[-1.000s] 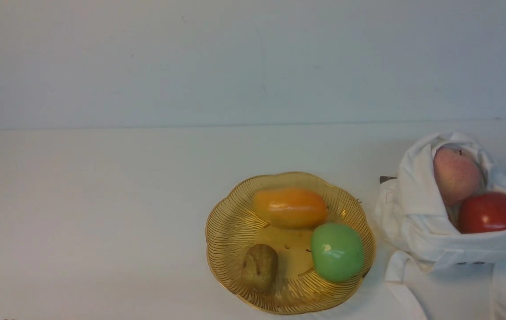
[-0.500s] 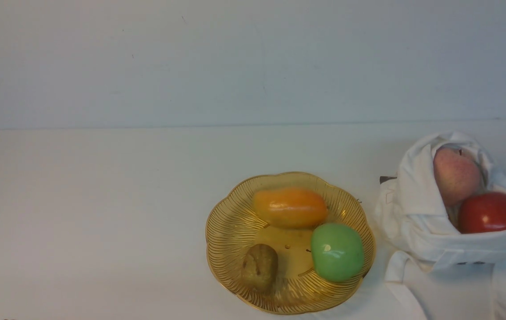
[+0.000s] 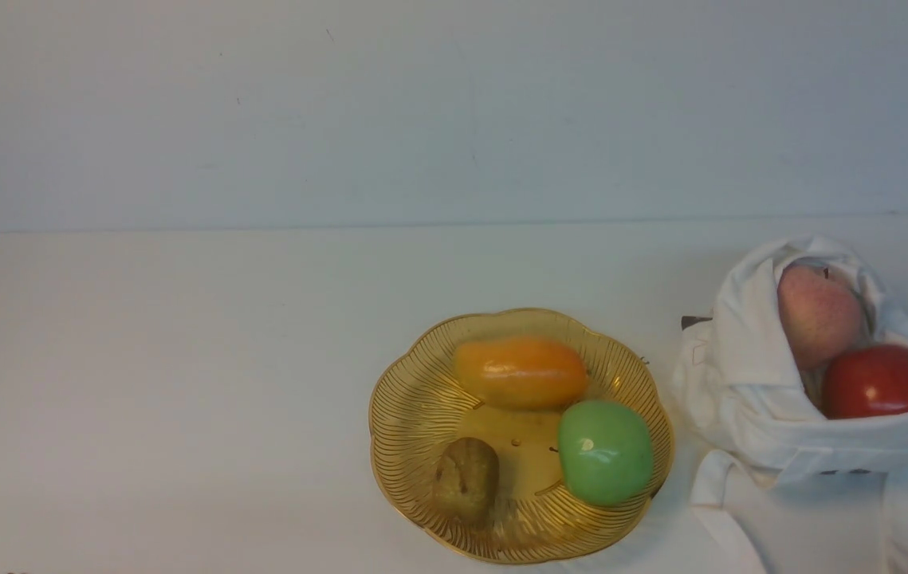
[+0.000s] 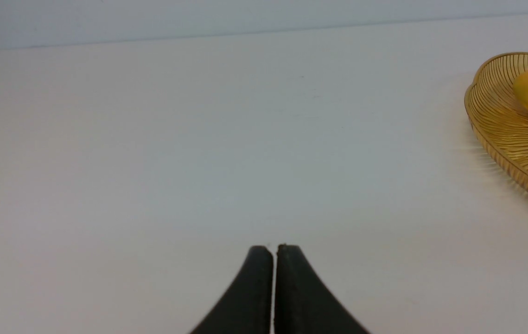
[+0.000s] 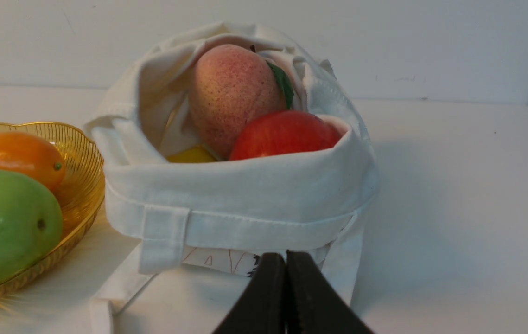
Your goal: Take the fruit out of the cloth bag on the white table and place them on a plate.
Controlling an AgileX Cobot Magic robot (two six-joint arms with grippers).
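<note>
The white cloth bag [image 3: 748, 375] sits at the right of the white table [image 3: 182, 359], mouth open toward me. A pink peach [image 3: 818, 312] and a red apple [image 3: 884, 381] rest in it; a yellow fruit [image 5: 192, 155] peeks beneath them. The amber plate [image 3: 414, 414] holds an orange mango-like fruit [image 3: 521, 371], a green fruit [image 3: 605, 452] and a brown kiwi-like fruit [image 3: 465, 478]. My right gripper [image 5: 286, 255] is shut and empty, just short of the cloth bag [image 5: 245, 204]. Over bare table, left of the plate [image 4: 500, 120], my left gripper [image 4: 273, 249] is shut and empty. Neither arm shows in the front view.
A pale wall runs along the table's far edge. The bag's strap handles [image 3: 721, 510] trail forward on the table beside the plate.
</note>
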